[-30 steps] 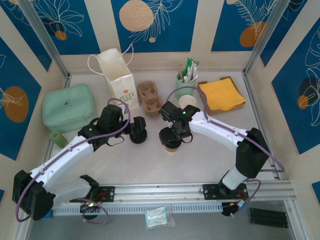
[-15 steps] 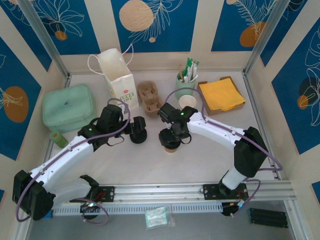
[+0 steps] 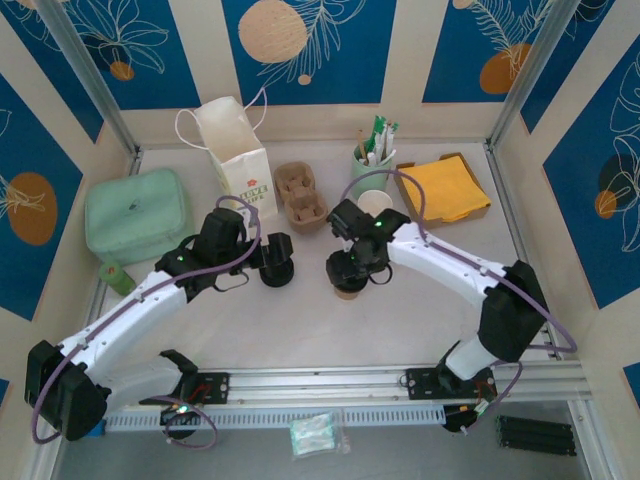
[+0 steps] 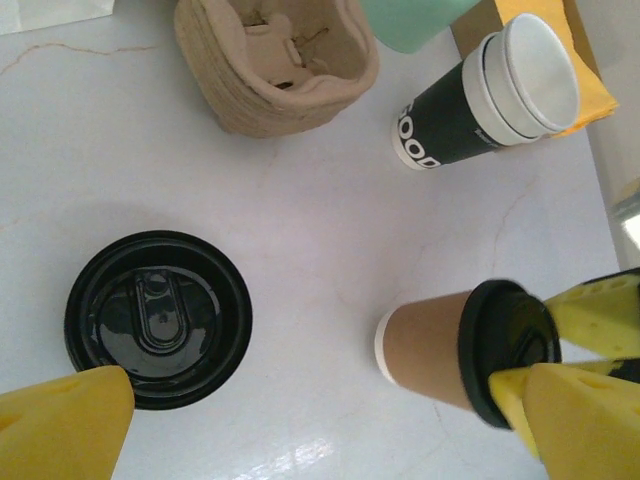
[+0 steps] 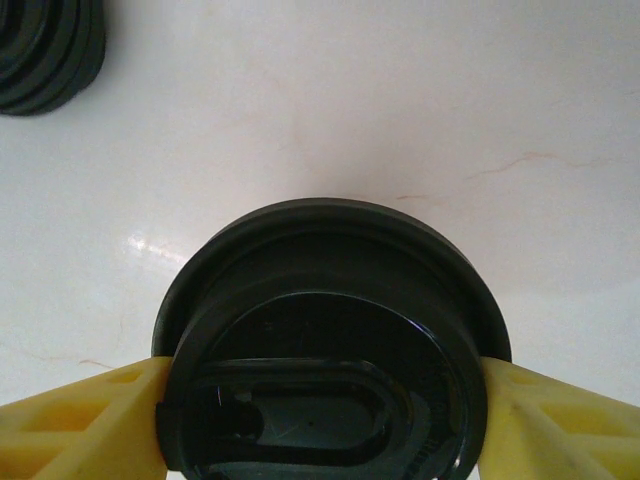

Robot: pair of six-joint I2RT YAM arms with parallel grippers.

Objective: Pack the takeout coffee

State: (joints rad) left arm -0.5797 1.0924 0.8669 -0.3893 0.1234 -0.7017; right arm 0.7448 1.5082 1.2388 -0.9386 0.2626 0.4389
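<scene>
The right hand [image 3: 350, 272] is closed on the lidded top of a brown cup [image 4: 425, 350], with a yellow finger [image 5: 80, 420] pressed against each side of the lid. The brown cup is held just above the white tabletop [image 3: 400, 320]. The left hand [image 3: 272, 262] is spread wide and empty above a loose black lid [image 4: 158, 318]. The coffee cup [image 3: 375, 203], white above a black band, stands upright toward the back. It is just beside a mint cup [image 3: 372, 160] and orange napkins [image 3: 440, 185], and near a pulp carrier [image 3: 300, 192].
</scene>
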